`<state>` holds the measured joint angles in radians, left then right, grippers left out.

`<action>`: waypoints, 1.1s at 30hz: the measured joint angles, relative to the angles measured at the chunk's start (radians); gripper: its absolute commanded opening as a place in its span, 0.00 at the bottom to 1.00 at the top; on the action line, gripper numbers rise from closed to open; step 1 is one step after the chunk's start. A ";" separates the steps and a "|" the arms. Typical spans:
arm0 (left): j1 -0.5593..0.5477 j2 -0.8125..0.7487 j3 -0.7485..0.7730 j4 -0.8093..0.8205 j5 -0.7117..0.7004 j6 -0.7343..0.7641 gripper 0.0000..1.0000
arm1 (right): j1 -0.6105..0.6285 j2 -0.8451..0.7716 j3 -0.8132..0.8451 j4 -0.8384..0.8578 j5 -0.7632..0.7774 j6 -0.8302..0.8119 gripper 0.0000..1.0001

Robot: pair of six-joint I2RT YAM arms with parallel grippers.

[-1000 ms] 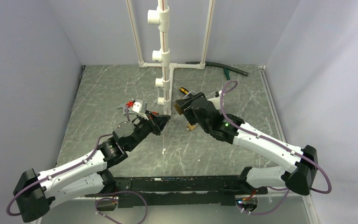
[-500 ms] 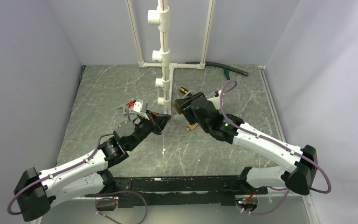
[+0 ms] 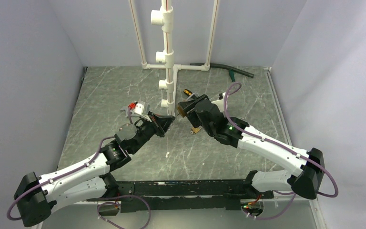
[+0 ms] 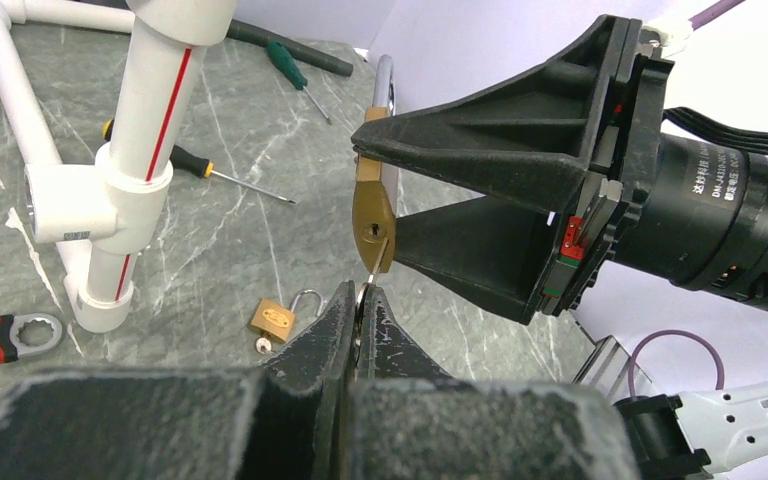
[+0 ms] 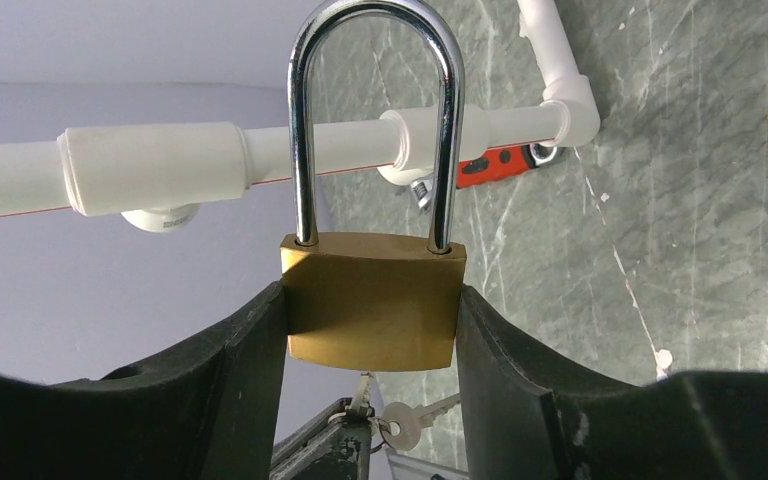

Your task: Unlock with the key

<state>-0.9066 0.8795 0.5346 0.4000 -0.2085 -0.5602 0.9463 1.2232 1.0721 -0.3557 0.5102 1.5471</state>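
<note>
My right gripper (image 5: pixel 372 292) is shut on the sides of a large brass padlock (image 5: pixel 373 320) held above the table, its steel shackle closed and pointing away. My left gripper (image 4: pixel 362 292) is shut on the key (image 4: pixel 372 268), a thin silver blade sticking out of its fingertips. The blade's tip touches the padlock's (image 4: pixel 372 205) keyhole face. A second key (image 5: pixel 405 425) dangles from the ring beside it. From the top, the left gripper (image 3: pixel 167 120) and the right gripper (image 3: pixel 183 109) meet nose to nose by the pipe stand.
A white PVC pipe frame (image 3: pixel 167 57) stands just behind the grippers. On the table lie a small brass padlock (image 4: pixel 273 318), a red-handled wrench (image 4: pixel 0 338), a black-and-orange screwdriver (image 4: pixel 175 160), a green screwdriver (image 4: pixel 295 65) and a black hose (image 3: pixel 224 68).
The left gripper has stayed essentially in place. Both grips are unchanged and the right arm has stayed still.
</note>
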 measured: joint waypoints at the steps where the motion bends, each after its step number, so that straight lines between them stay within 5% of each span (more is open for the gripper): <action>1: 0.000 -0.001 0.000 0.002 0.000 0.000 0.00 | 0.001 0.000 -0.001 0.000 0.000 -0.001 0.00; 33: 0.000 0.021 -0.002 0.061 -0.042 -0.009 0.00 | 0.005 0.000 -0.004 0.020 0.009 -0.010 0.00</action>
<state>-0.9066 0.9005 0.5327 0.4614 -0.2508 -0.5690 0.9508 1.2236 1.0679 -0.3359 0.5194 1.5375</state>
